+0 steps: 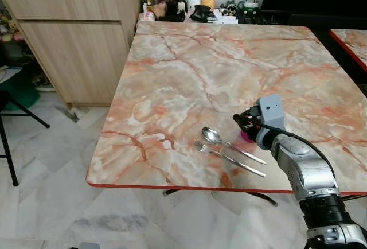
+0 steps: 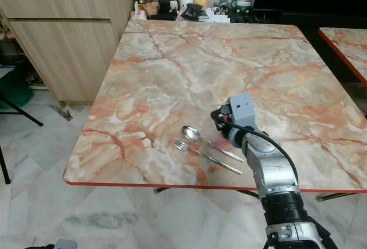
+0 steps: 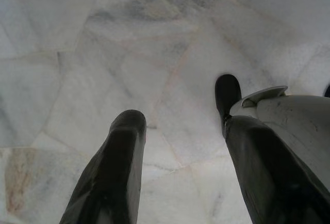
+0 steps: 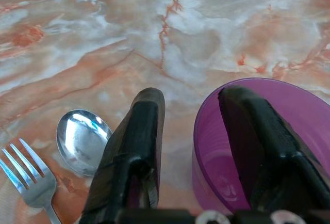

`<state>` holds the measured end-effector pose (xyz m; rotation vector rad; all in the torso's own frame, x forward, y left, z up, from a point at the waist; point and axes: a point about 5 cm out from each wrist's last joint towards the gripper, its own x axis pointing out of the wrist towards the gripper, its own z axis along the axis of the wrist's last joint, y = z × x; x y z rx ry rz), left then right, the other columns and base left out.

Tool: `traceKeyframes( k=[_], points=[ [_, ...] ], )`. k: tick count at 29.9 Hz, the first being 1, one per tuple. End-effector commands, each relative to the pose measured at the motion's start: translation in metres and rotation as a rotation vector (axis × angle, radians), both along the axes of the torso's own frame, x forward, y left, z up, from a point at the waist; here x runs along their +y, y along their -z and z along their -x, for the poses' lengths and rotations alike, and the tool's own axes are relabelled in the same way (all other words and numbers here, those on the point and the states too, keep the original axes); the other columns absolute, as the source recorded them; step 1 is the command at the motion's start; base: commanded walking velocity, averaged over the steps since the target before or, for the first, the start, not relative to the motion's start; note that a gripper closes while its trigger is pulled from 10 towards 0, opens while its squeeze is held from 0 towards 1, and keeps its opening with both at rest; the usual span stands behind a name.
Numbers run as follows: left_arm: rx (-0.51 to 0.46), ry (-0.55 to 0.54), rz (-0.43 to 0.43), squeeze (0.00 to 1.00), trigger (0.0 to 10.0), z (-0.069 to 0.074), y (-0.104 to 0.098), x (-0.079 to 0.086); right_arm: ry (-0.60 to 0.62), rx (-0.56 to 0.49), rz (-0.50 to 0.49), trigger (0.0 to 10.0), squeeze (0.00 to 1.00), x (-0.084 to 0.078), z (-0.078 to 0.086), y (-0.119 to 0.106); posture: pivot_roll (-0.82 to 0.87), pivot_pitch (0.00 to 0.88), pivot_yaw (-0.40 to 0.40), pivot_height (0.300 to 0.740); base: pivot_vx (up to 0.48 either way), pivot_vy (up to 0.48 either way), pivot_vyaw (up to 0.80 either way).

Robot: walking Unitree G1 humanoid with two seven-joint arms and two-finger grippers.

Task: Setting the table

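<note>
Silver and jointed, the right arm reaches up from the near edge, and its right tool (image 4: 191, 131) is open astride the rim of a purple cup (image 4: 289, 126): one black finger stands inside the cup, the other outside, clear of its wall. The cup stands upright on the marble counter (image 1: 229, 59), mouth up, mostly hidden behind the wrist in the head views, where a sliver of purple shows at the tool's tip. Just beside the tool's outer finger, on the robot's left, lies a spoon (image 1: 213, 136), bowl up, and touching or nearly touching it on the near side, a fork (image 1: 202, 146). Both run parallel, heads pointing away from the tool to the left and slightly away from the robot, handles slanting back under the arm toward the counter's near edge. Hanging over the pale floor tiles (image 3: 103, 53), the left tool (image 3: 178, 126) has its fingers spread apart with nothing between them.
</note>
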<state>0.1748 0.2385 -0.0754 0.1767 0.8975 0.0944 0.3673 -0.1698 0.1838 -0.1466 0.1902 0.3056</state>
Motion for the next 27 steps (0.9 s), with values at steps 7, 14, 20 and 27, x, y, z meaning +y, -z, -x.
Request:
traceKeyframes(
  k=[7, 14, 20, 27],
  points=[
    [0.051, 0.01, -0.008, 0.0, 10.0, 0.0124, 0.0054, 0.0028, 0.004, 0.009, 0.006, 2.7, 0.0, 0.0012, 0.0011, 0.0005, 0.03, 0.18, -0.011, 0.74, 0.0, 0.0, 0.0],
    [0.05, 0.012, -0.008, 0.0, 10.0, 0.012, 0.0052, 0.0027, 0.006, 0.013, 0.006, 1.9, 0.0, 0.0007, 0.0015, 0.0015, 0.03, 0.18, -0.011, 0.74, 0.0, 0.0, 0.0],
    [0.052, 0.015, -0.006, 0.0, 10.0, 0.0121, 0.0053, 0.0025, 0.01, 0.014, 0.007, 1.9, 0.0, 0.0002, 0.0015, 0.0017, 0.04, 0.18, -0.011, 0.74, 0.0, 0.0, 0.0],
    [0.052, 0.015, -0.008, 0.0, 10.0, 0.0119, 0.0051, 0.0028, 0.012, 0.012, 0.007, 1.9, 0.0, 0.0002, 0.0011, 0.0013, 0.03, 0.186, -0.01, 0.74, 0.0, 0.0, 0.0]
  ],
)
